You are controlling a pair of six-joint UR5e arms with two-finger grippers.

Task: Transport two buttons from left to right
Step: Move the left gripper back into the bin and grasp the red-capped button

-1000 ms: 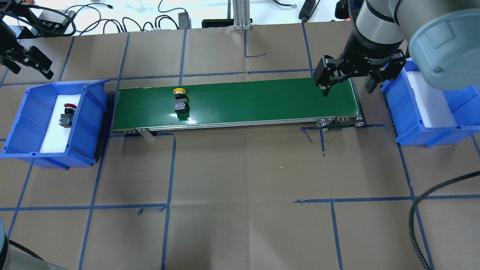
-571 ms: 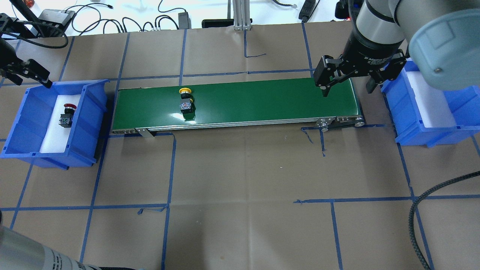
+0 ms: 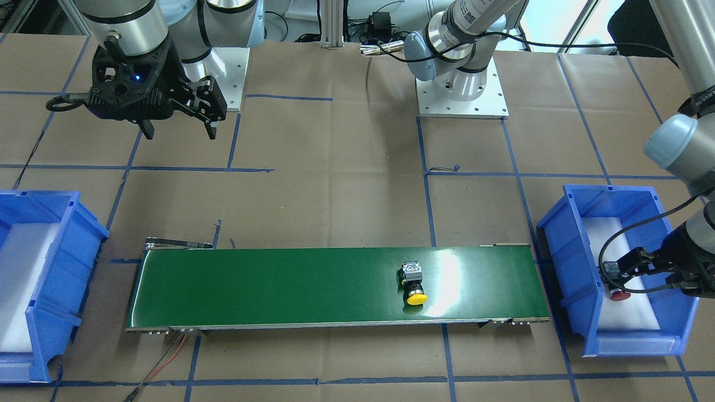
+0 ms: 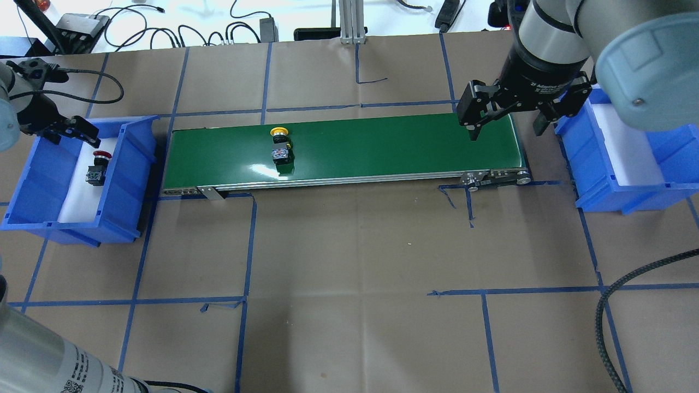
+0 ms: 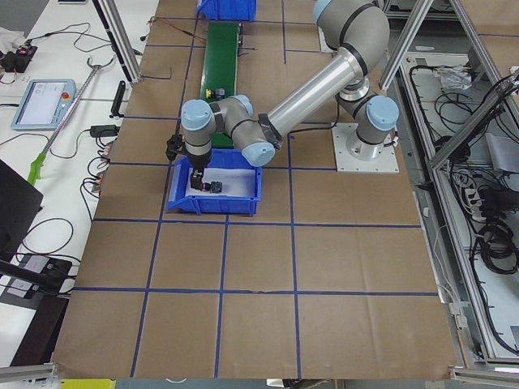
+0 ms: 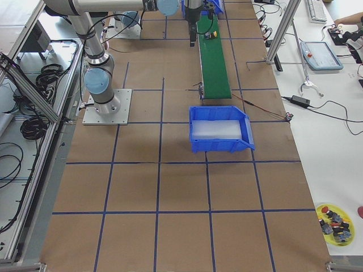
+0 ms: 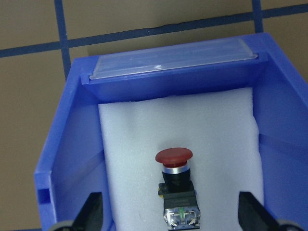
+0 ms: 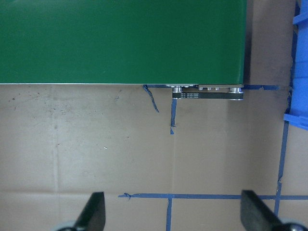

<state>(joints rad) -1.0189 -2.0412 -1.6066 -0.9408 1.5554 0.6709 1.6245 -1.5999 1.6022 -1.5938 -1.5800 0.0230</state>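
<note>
L bin (image 4: 134, 164): at table's left edge, far half; white foam liner (image 7: 125, 144) inside.
Red button (image 7: 176, 187): lies on its side on the foam, cap twd far edge, body twd near edge. Not gripped.
L gripper (image 4: 73, 136): spread wide, empty, over L bin w/ one finger either side of red button and apart from it. Tips look abt rim height, but hard to judge.
Belt (image 4: 382, 147): green, runs left-right btwn the bins, in table's far half.
Yellow button (image 4: 280, 147): on its side on belt, left of belt's middle, cap twd far edge.
R gripper (image 4: 505, 131): spread, empty, hovers over table just in front of belt's right end.
R bin (image 4: 628, 196): at table's right edge; no button in it.
Step, my read: yellow one en route on belt; L arm lining up pick of red one.
Next, L: go straight down, keep body centred btwn fingers, close on the blocky body not the round cap, lift clear of bin wall, set on belt's left end.
Next, R: wait till yellow reaches right end, then grip body and drop in R bin.
</note>
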